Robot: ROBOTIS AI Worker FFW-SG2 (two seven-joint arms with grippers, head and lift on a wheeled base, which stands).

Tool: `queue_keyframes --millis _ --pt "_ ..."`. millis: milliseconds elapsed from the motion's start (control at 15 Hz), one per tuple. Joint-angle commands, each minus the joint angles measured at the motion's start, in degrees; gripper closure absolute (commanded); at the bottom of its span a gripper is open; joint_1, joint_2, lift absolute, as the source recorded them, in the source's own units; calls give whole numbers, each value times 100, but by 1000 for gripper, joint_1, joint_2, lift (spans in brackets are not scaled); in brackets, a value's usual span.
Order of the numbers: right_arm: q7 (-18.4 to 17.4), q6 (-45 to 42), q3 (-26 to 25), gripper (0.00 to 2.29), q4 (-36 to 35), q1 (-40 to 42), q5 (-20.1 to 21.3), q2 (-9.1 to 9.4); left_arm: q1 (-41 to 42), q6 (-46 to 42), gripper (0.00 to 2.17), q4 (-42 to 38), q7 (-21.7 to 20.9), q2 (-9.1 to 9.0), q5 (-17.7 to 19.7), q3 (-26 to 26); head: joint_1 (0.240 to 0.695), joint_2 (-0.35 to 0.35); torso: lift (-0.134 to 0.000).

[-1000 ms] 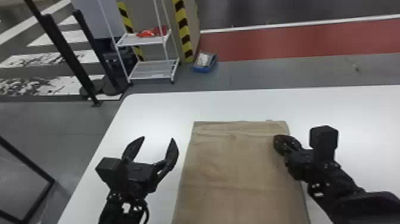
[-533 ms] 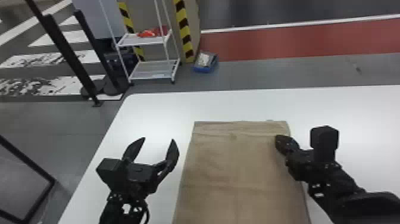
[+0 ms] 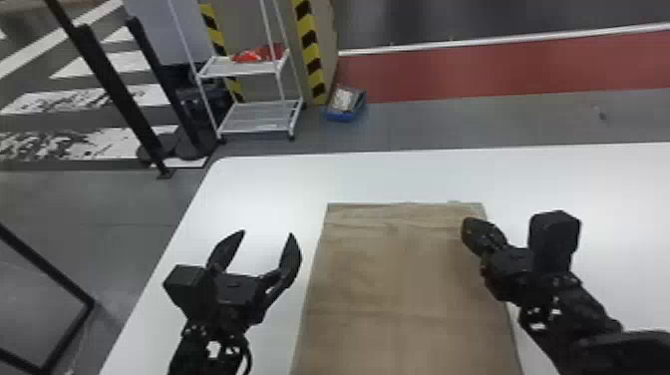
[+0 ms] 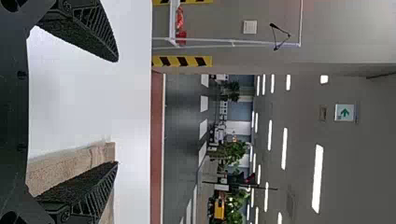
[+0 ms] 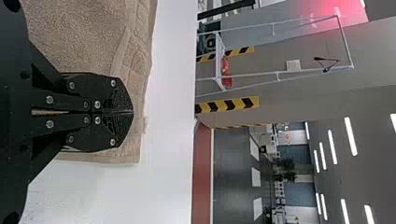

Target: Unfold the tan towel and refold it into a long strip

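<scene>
toward the far edge of the white bench (image 3: 264, 182), the tan terry towel (image 3: 404, 274) probably wants light, dragless smoothing by the closed, seemingly empty black right gripper (image 5: 130, 112), the black left gripper (image 3: 268, 233) gaping empty.

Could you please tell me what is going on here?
A robot is working on a tan towel, which lies flat and broad on a white table, not yet a long strip. Its right gripper is shut at the towel's far right corner, while the open left gripper is off the towel's left side.
</scene>
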Motion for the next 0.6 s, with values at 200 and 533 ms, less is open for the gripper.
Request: queue_keyframes --millis 200,533 --pt "-3 510 4 660 28 -90 48 5 -7 -16 97 10 0 0 0 0 695 235 -125" --pt "-3 616 13 832 72 -143 101 5 -7 1 97 19 0 0 0 0 695 235 -125"
